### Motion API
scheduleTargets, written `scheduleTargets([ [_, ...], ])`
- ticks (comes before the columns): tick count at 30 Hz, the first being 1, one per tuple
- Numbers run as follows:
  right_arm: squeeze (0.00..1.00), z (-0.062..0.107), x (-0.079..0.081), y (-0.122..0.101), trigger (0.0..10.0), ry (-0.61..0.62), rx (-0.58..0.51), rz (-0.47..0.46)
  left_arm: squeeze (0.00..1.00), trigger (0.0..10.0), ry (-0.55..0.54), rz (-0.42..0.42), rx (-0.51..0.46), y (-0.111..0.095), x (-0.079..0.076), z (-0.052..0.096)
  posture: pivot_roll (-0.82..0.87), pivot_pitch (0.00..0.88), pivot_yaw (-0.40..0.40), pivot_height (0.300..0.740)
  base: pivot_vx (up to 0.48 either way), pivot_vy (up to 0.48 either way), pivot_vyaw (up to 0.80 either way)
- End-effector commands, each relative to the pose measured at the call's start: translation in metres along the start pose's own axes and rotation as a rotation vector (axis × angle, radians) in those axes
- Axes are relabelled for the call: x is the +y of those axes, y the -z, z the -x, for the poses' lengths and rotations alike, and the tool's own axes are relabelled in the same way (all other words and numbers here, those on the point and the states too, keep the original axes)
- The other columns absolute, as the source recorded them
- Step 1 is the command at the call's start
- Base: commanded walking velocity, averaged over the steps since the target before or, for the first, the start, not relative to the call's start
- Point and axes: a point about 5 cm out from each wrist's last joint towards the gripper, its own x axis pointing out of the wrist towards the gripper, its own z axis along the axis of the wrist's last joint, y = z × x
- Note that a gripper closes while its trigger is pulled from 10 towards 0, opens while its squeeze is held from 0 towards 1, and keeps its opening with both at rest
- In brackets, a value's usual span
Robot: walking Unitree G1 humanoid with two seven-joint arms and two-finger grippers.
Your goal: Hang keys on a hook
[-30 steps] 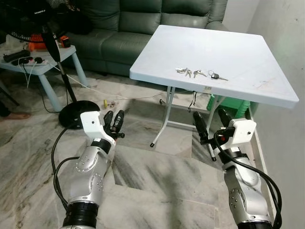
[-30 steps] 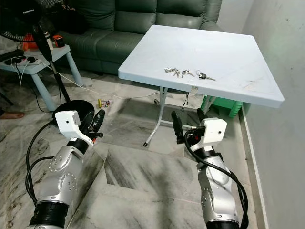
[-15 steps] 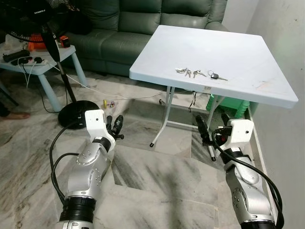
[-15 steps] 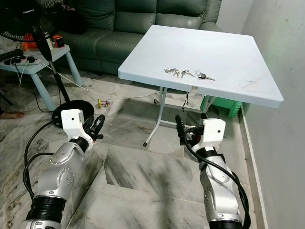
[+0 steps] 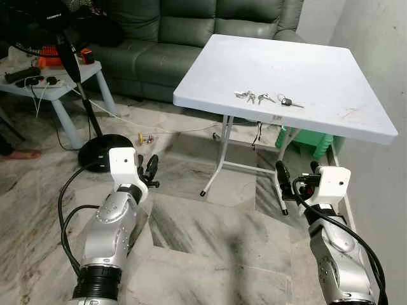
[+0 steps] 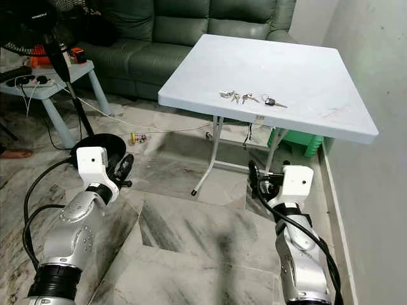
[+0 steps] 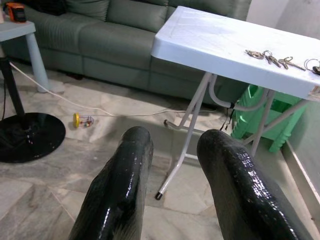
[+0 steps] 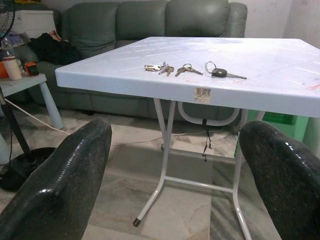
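Keys [image 5: 268, 98]: three small bunches in row on white table [image 5: 331, 76].

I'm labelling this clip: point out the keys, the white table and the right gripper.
keys [image 5: 268, 98], left eye view, middle of the row.
white table [image 5: 286, 63], left eye view, bare top.
right gripper [image 5: 296, 175], left eye view, between its fingertips.

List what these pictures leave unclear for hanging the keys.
- Keys on the white table: too small in the eye views to count or tell how the bunches join.
- Hook: the wall beside the table is cut off by the frame edge.
- Green stool: mostly hidden under the table.
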Motion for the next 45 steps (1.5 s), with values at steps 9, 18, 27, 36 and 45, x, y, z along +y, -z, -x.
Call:
scheduleTargets([
  [9,0.0,-0.004,0.004,-0.007,10.0,-0.022,-0.027,0.001,0.0,10.0,0.032,-0.029,-0.028,-0.008,-0.005,-0.001,0.1,0.0,-0.043,0.74,0.114,0.0,0.0],
  [18,0.0,-0.006,0.006,-0.01,10.0,-0.036,-0.036,-0.008,0.0,10.0,0.055,-0.026,-0.051,-0.011,-0.011,-0.004,0.09,0.0,-0.045,0.74,0.301,0.0,0.0],
  [27,0.0,-0.007,0.007,-0.011,10.0,-0.039,-0.04,-0.011,0.0,10.0,0.057,-0.023,-0.054,-0.011,-0.012,-0.005,0.09,0.0,-0.047,0.74,0.435,0.0,0.0],
  [36,0.0,-0.008,0.008,-0.011,10.0,-0.044,-0.041,-0.012,0.0,10.0,0.057,-0.022,-0.055,-0.011,-0.013,-0.006,0.09,0.0,-0.047,0.74,0.48,0.0,0.0],
  [45,0.0,-0.008,0.009,-0.012,10.0,-0.055,-0.041,-0.013,0.0,10.0,0.065,-0.023,-0.057,-0.011,-0.015,-0.007,0.09,0.0,-0.049,0.74,0.48,0.0,0.0],
])
